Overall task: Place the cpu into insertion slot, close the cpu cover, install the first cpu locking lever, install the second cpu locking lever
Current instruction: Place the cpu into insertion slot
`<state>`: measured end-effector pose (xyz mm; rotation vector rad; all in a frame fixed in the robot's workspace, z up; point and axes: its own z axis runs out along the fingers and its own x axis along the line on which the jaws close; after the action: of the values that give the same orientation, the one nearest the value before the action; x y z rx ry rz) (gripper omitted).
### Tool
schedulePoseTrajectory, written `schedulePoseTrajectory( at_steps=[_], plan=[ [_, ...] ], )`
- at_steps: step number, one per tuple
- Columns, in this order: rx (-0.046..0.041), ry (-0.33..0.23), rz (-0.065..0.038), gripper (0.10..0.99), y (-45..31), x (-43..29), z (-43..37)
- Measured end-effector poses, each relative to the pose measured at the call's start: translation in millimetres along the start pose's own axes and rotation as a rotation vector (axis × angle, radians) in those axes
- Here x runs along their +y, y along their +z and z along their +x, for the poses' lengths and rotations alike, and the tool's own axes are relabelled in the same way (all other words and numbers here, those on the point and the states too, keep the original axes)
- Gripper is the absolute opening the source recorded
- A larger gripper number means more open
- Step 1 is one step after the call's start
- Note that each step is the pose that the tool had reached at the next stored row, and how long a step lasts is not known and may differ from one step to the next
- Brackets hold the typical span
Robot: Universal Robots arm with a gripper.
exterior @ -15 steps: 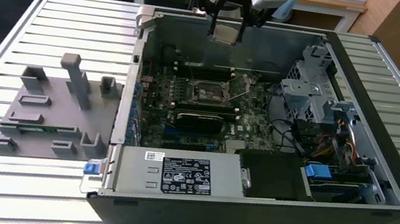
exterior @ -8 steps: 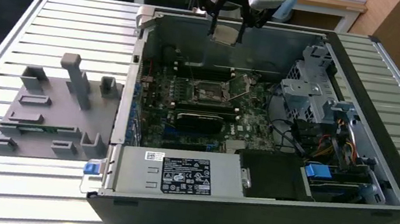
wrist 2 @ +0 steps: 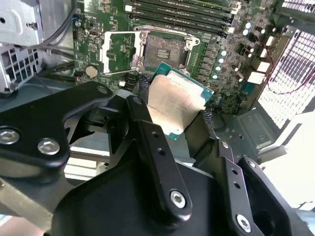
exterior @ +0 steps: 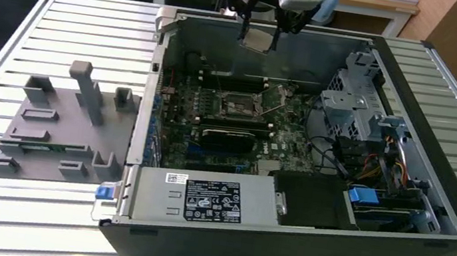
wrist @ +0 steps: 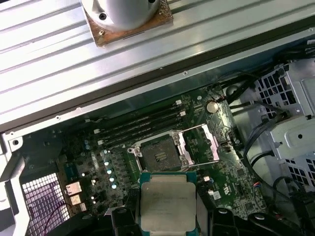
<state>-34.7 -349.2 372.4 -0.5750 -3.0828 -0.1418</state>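
Observation:
My gripper (exterior: 257, 37) hangs above the back wall of the open computer case, shut on the cpu (exterior: 257, 39), a small square chip with a dull silver top. In both wrist views the cpu (wrist 2: 179, 101) (wrist: 167, 200) sits between my black fingers (wrist 2: 143, 120), held up in the air and apart from the board. The insertion slot (exterior: 236, 106) (wrist 2: 165, 49) (wrist: 157, 153) lies bare on the green board, its dark centre showing. Beside the slot, the cpu cover (wrist 2: 120, 51) (wrist: 199, 143) is swung open as a silvery frame.
The black case (exterior: 283, 250) stands on a slatted metal table (exterior: 91, 21). A labelled silver box (exterior: 200, 198) fills its near corner, with drive cages and cables (exterior: 364, 120) on the exterior view's right. A grey fixture (exterior: 59, 124) rests left of the case. Memory slots (wrist: 142, 123) run beside the socket.

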Motion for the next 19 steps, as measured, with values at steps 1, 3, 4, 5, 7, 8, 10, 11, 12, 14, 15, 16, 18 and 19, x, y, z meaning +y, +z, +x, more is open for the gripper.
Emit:
schedulePoseTrajectory(
  at_steps=[1, 3, 4, 5, 7, 8, 10, 11, 12, 14, 15, 16, 18, 19],
  plan=[
    [-0.0012, 0.012, 0.000, 0.541, 0.1, 0.0, 0.0],
    [-0.0034, 0.035, 0.000, 0.541, 0.2, 0.0, 0.0],
    [-0.0045, 0.046, 0.000, 0.541, 0.3, 0.0, 0.0],
    [-0.0056, 0.058, 0.000, 0.541, 0.4, 0.0, 0.0],
    [-0.0076, 0.081, 0.000, 0.541, 0.5, 0.0, 0.0],
    [-0.0087, 0.092, 0.000, 0.541, 0.6, 0.0, 0.0],
    [-0.0109, 0.117, -0.001, 0.541, 0.8, 0.1, 0.0],
    [-0.0120, 0.131, -0.001, 0.541, 0.9, 0.1, 0.0],
    [-0.0132, 0.144, -0.001, 0.541, 1.0, 0.1, 0.0],
    [-0.0154, 0.168, -0.002, 0.541, 1.2, 0.1, 0.0],
    [-0.0164, 0.180, -0.002, 0.541, 1.2, 0.1, 0.0],
    [-0.0174, 0.191, -0.002, 0.541, 1.3, 0.1, 0.0],
    [-0.0196, 0.216, -0.003, 0.541, 1.6, 0.1, 0.1],
    [-0.0207, 0.229, -0.003, 0.541, 1.7, 0.1, 0.0]
  ],
)
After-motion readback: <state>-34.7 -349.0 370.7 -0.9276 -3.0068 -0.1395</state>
